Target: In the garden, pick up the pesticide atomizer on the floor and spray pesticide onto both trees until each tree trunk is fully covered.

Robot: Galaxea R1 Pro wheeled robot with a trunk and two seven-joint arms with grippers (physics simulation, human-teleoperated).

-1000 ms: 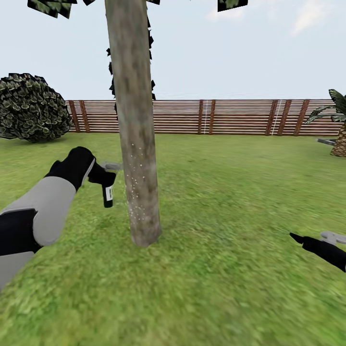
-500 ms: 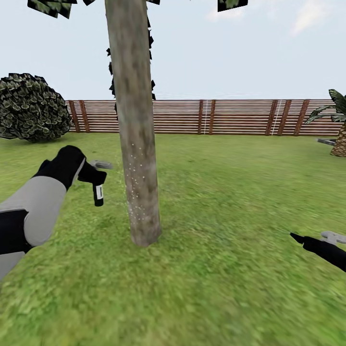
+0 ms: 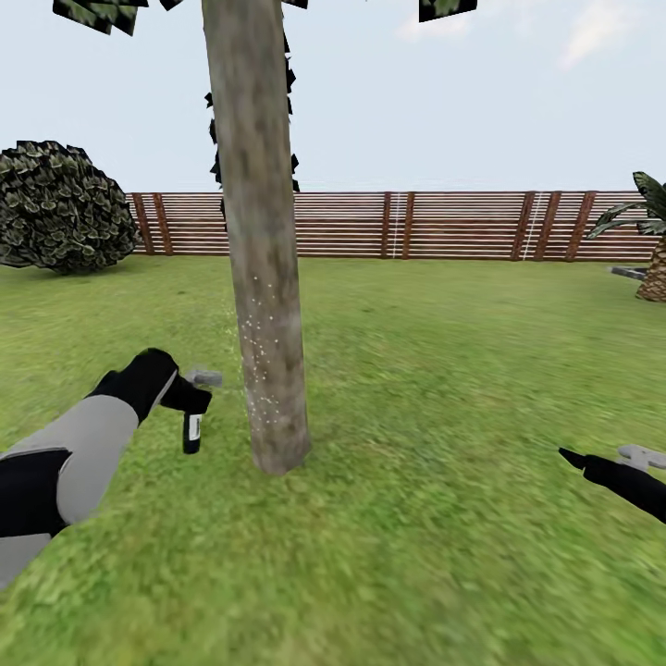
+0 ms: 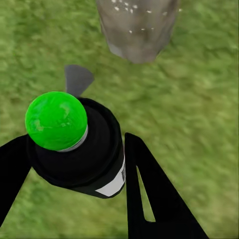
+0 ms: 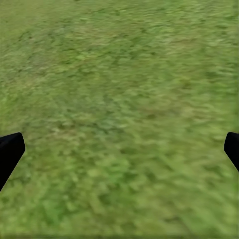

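A thick grey-brown tree trunk rises from the lawn at centre left, its lower part speckled with white spray dots. My left gripper is shut on the black pesticide atomizer, held low just left of the trunk's base. In the left wrist view the atomizer shows a green round top between the black fingers, with the trunk's base beyond it. At the right edge my right gripper hovers over grass; in the right wrist view its fingertips stand wide apart and open.
A brown slat fence closes the far side of the lawn. A round dark shrub stands at the left and a short palm at the right edge. Open grass lies right of the trunk.
My left arm has lowered the atomizer from about mid-trunk height down toward the trunk's base. The right arm and the camera have stayed put.
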